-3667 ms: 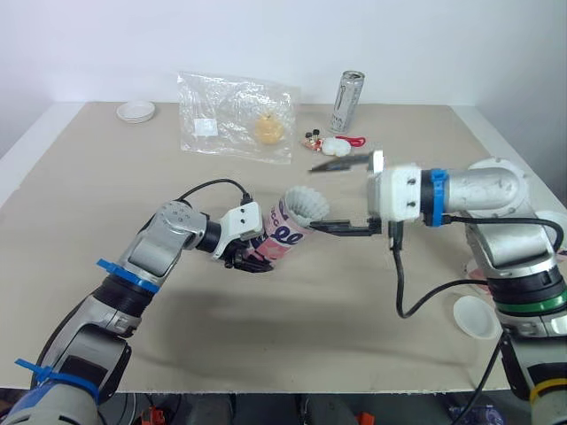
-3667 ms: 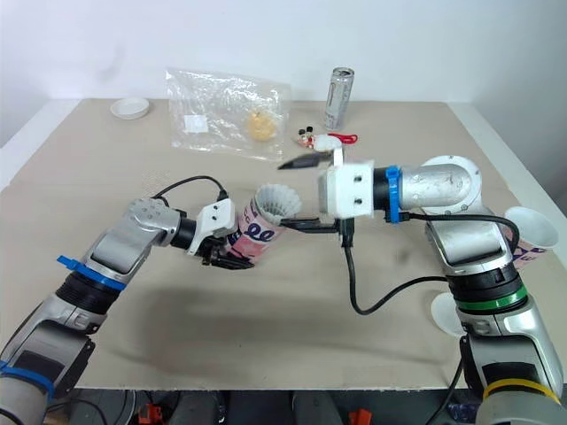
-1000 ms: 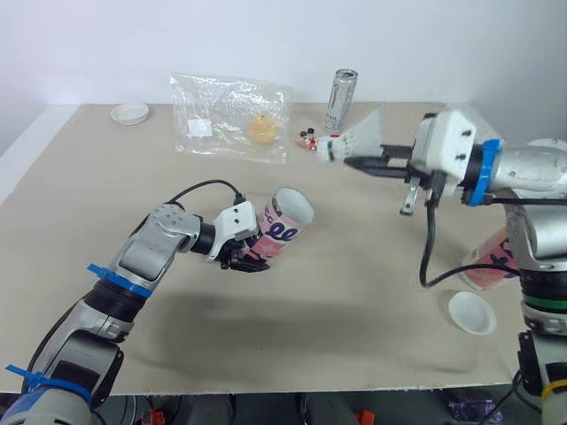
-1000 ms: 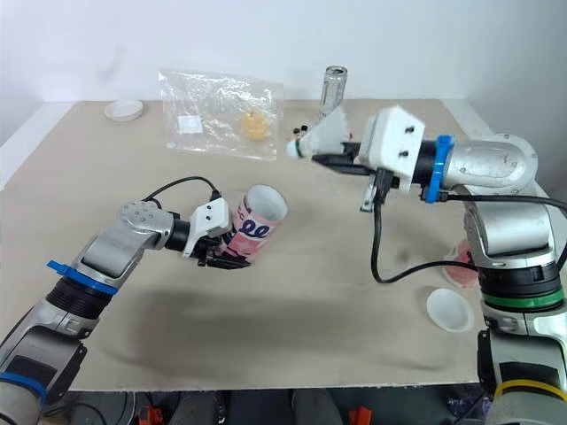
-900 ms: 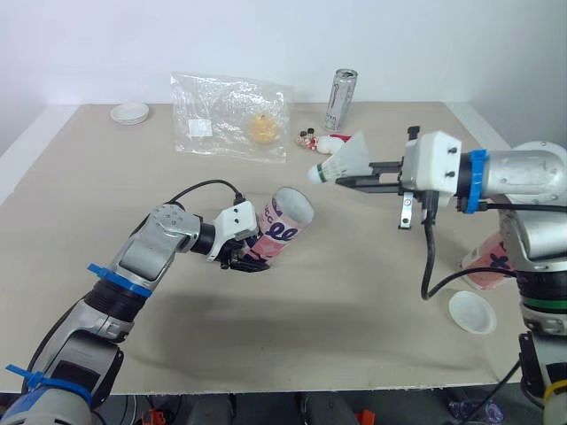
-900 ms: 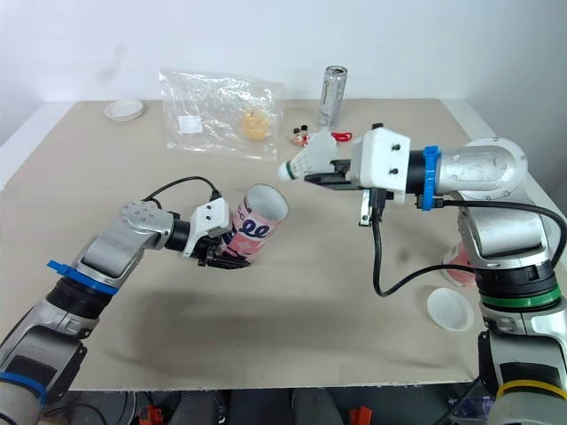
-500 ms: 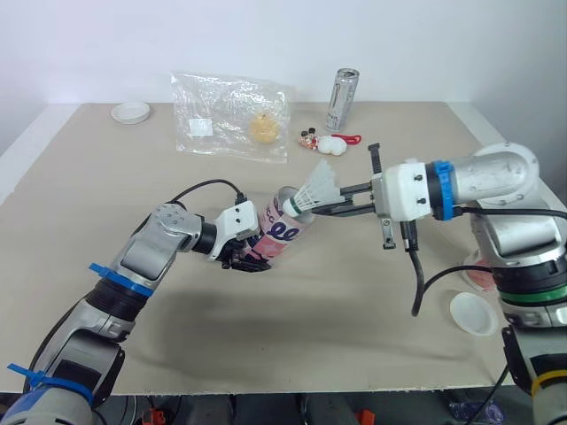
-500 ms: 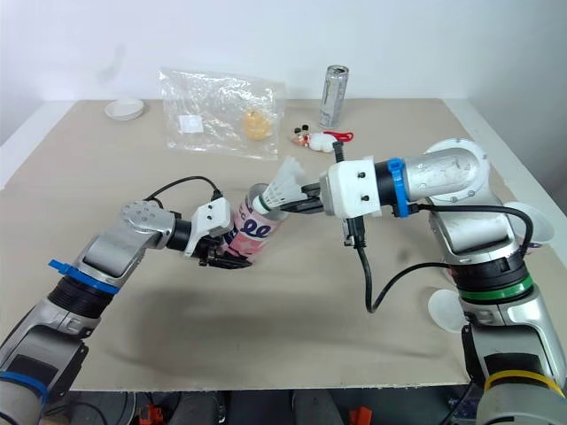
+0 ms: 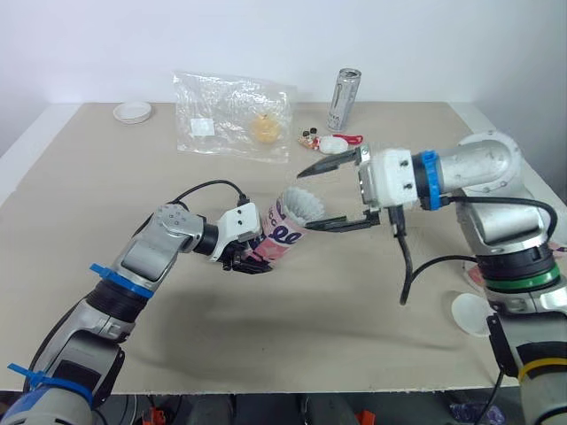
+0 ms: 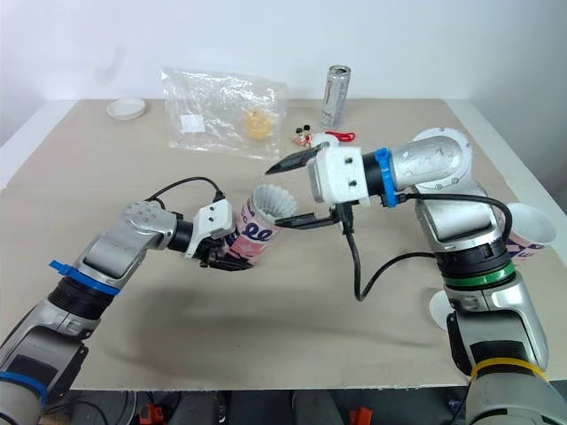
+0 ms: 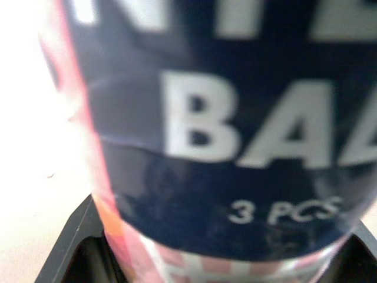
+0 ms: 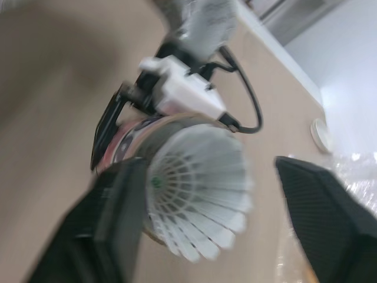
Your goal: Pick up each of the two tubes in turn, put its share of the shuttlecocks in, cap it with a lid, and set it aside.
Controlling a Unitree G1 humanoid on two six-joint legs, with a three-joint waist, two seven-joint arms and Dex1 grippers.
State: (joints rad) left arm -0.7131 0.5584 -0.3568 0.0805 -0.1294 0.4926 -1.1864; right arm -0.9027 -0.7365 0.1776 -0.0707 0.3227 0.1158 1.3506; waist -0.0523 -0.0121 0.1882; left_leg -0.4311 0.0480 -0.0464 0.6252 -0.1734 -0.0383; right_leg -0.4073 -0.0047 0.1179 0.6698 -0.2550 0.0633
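Right, above the tan surface the pink tube hangs tilted, pinched near its base by my left claw. My right claw stands spread wide, one finger above the tube's mouth, one below. A white shuttlecock sits in that mouth, skirt outward. A white lid lies by the surface's right edge.

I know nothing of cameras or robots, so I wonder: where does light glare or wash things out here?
Left eye view: the crumpled clear plastic bag catches white glints, and the tall silver drink can shines. Left wrist view: the beige table beside the pink-and-navy cardboard tube is washed out almost white. Right wrist view: the white feathered shuttlecock in the tube's mouth is brightly lit.
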